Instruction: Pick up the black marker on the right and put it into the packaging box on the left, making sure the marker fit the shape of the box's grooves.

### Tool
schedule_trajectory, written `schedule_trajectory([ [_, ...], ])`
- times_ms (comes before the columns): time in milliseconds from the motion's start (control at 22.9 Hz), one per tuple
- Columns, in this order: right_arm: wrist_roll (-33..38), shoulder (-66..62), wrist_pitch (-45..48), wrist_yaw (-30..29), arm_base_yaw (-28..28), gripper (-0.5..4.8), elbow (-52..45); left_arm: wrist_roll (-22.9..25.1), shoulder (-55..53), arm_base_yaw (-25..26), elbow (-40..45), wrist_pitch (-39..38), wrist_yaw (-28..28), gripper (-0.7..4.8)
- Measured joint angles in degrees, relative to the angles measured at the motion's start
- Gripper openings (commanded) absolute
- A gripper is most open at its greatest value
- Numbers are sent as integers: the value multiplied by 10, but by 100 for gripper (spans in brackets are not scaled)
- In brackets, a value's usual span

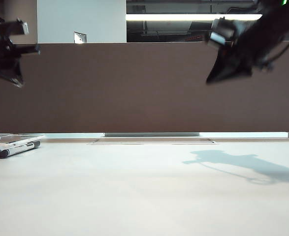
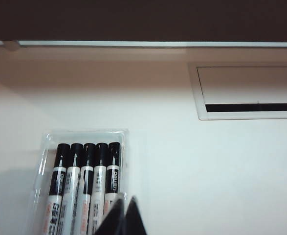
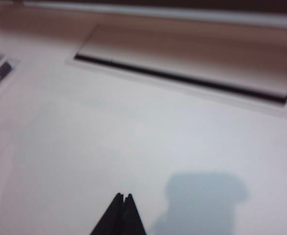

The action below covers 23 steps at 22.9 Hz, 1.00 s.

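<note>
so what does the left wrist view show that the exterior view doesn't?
Only the left wrist view: five black-capped markers side by side in the packaging box, and the shut left hand above them. Only the exterior view: both arms raised off the table, the right hand and its shadow. Both: the box and the table's recessed slot.

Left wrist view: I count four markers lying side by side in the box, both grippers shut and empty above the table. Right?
Not quite. The left wrist view shows five markers side by side in the box, not four. The rest holds: the left gripper and the right gripper are both shut and empty above the table.
</note>
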<state>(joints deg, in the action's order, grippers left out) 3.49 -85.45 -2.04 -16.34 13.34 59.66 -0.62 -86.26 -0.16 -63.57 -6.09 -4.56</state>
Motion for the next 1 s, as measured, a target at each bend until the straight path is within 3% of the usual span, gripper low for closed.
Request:
schedule_trajectory([
  [218,-49,133,-71,28,-11,-6,-49,-16,132,-6,99,-10,0,-6],
  [523,-49,343,-70,28,-25,-6,-183,-16,342,-7,250,7,0,-6],
  [1003,-49,462,-91,53,-25,-5,-250,-16,506,-7,347,20,0,-6],
])
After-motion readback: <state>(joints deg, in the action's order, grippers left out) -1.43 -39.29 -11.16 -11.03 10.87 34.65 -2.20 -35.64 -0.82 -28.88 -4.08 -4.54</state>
